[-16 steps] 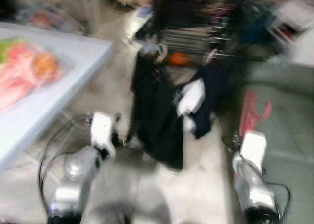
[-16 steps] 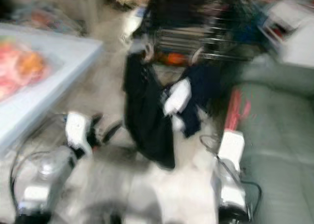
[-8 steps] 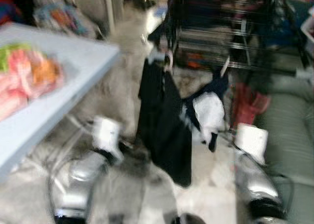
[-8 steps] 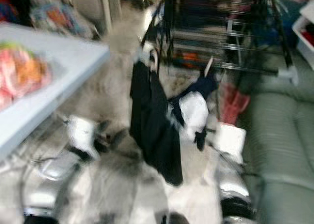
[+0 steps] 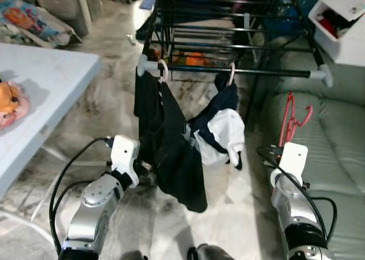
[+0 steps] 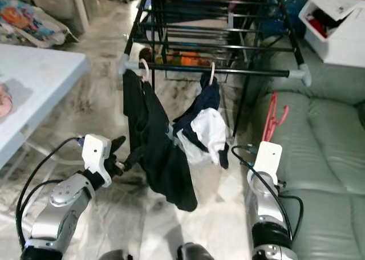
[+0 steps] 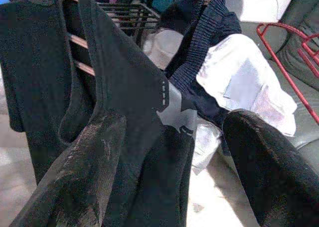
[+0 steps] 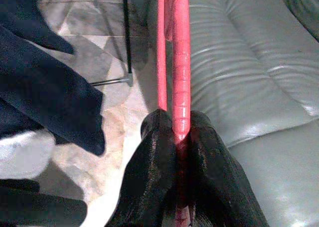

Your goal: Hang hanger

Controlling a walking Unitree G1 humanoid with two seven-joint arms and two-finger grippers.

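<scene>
Right gripper [image 8: 180,137] clamped on red hanger [image 5: 293,118], at 3 o'clock of black shirt [image 5: 168,146]; left gripper [image 7: 164,162] spread apart.

Glossy red plastic hanger [image 8: 180,87]; smooth, leathery grey-green sofa [image 8: 249,77].

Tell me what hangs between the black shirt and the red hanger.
A navy and white garment hangs between the black shirt and the red hanger, seen in both eye views.
</scene>
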